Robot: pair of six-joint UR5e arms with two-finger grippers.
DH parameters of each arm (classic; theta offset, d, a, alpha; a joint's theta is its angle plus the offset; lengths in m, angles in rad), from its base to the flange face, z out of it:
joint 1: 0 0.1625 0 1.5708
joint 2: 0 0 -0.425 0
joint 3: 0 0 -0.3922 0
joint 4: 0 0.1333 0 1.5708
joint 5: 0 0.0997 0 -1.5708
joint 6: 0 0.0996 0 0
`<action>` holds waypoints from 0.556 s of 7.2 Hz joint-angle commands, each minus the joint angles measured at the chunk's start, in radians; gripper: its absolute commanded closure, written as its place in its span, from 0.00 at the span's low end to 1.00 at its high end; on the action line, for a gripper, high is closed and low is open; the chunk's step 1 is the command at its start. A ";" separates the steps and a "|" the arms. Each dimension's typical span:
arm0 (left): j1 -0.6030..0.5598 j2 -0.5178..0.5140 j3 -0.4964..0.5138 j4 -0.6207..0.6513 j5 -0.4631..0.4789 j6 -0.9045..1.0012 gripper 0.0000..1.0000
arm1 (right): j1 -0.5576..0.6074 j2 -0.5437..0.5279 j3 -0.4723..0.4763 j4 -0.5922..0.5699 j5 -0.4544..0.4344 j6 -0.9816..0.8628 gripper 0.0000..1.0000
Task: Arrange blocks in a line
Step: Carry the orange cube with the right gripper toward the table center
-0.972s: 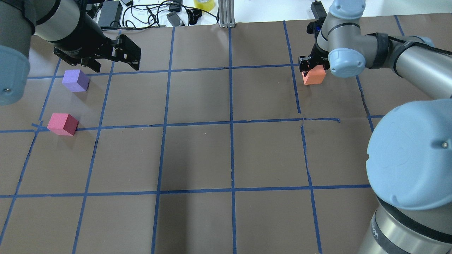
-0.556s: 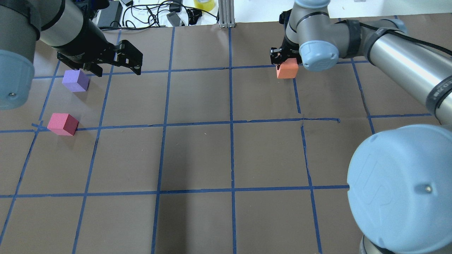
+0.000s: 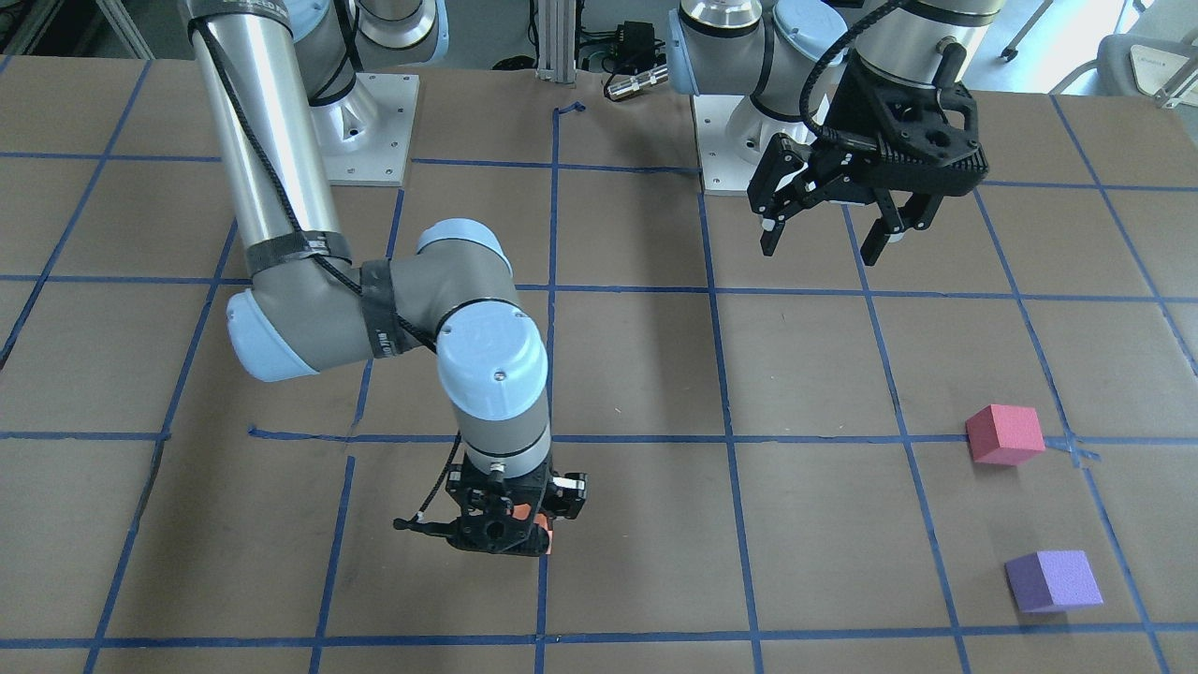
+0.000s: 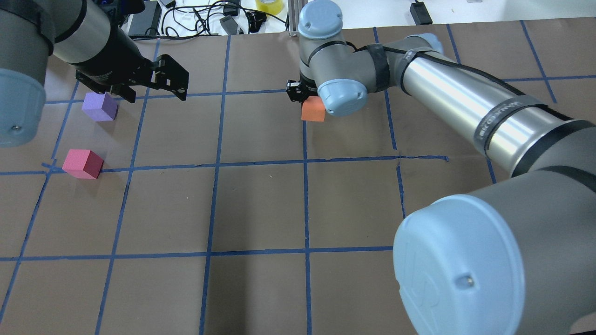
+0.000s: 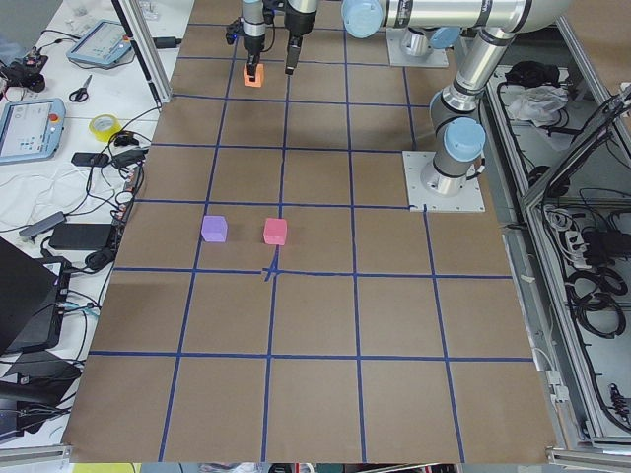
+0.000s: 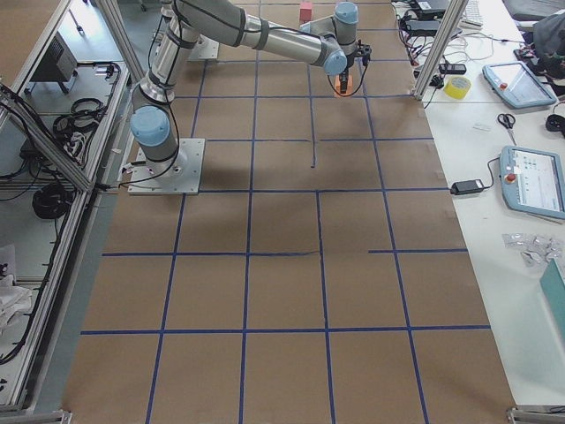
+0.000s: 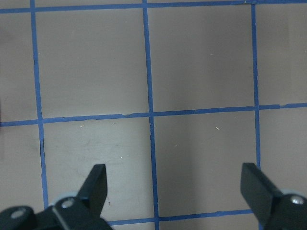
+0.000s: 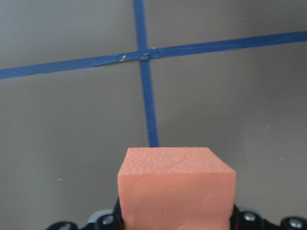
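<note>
My right gripper [image 4: 307, 100] is shut on the orange block [image 4: 313, 110] and holds it over the table's centre tape line at the far side. The block fills the bottom of the right wrist view [image 8: 176, 187]; in the front view only a sliver of it [image 3: 519, 517] shows under the gripper [image 3: 501, 534]. The purple block [image 4: 99, 106] and the pinkish-red block [image 4: 83, 163] lie on the table at the far left, apart from each other. My left gripper [image 4: 153, 93] is open and empty, hovering high above the table, well away from the purple block; its fingers [image 7: 96, 184] frame bare table.
Blue tape lines [image 4: 305, 195] divide the brown table into squares. Cables, power adapters and a yellow tape roll [image 4: 269, 5] lie beyond the far edge, beside an aluminium post [image 4: 298, 18]. My right arm [image 4: 465, 102] spans the right half of the table.
My right gripper has carried the orange block leftward from the far right to the centre line. The left gripper and the purple and pinkish-red blocks have hardly moved.
</note>
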 commanded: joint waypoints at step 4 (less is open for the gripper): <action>-0.003 0.012 -0.001 -0.001 -0.001 -0.001 0.00 | 0.074 0.098 -0.086 0.001 0.008 0.080 0.69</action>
